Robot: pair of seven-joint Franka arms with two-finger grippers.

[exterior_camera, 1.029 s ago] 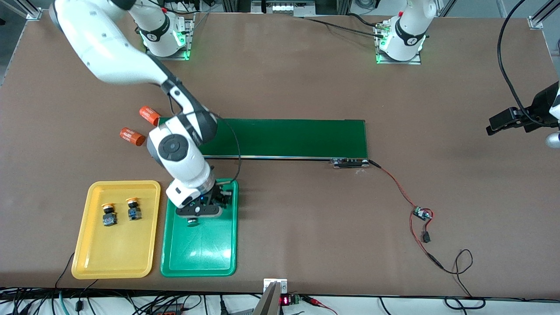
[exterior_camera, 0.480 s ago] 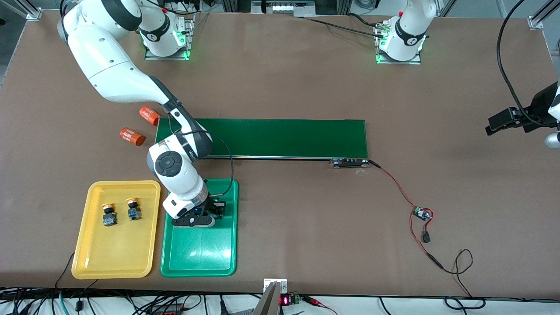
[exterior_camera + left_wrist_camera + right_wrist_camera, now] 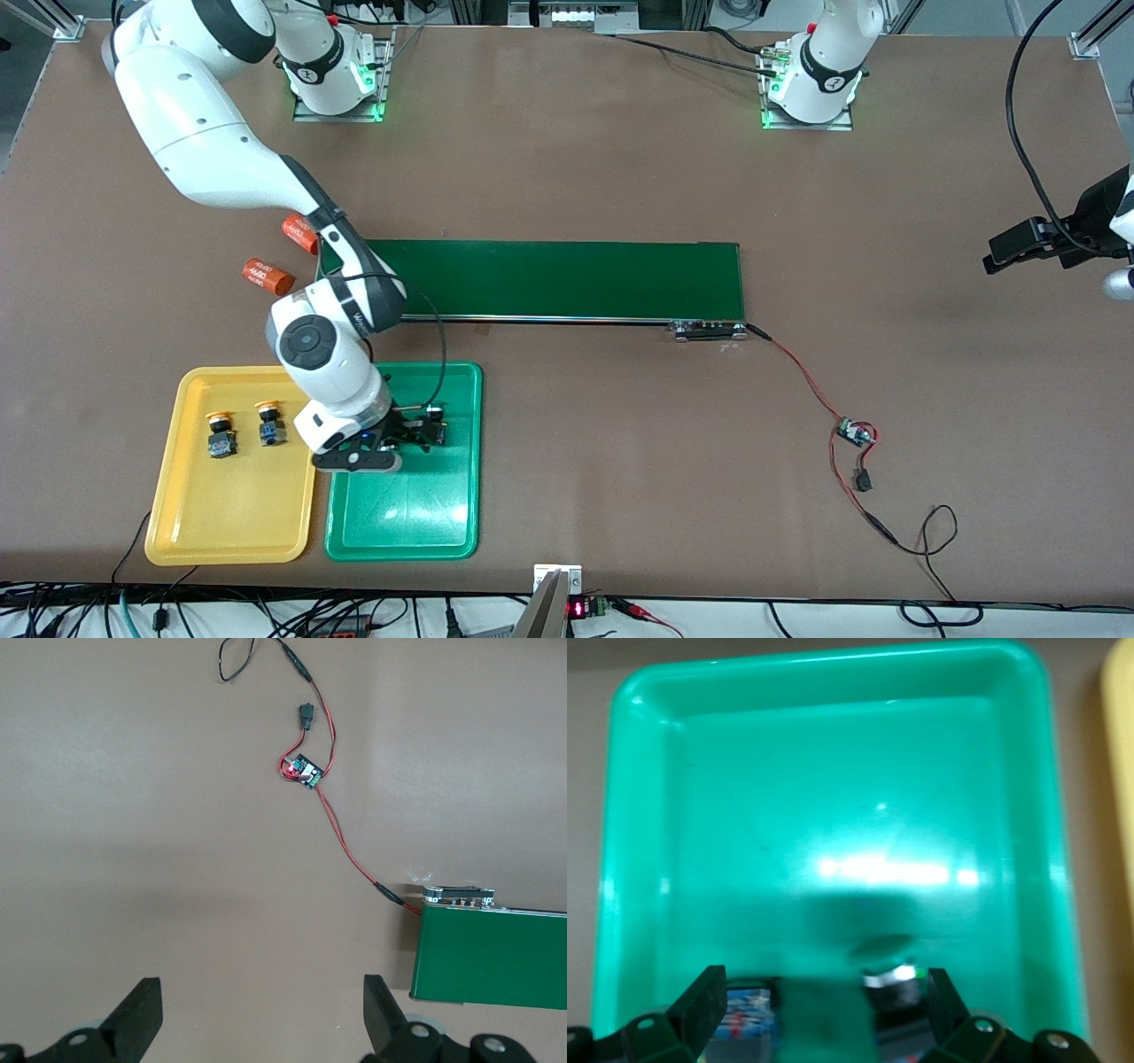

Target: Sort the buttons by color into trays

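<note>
Counting two buttons (image 3: 245, 429), yellow tray (image 3: 232, 523)

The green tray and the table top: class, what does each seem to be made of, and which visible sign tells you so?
Green tray: apparently moulded plastic with a glossy finish, since its rounded rim and floor throw bright glare in the right wrist view. Table top: a brown matte sheet, perhaps laminate or a mat; it shows no glare or grain.
</note>
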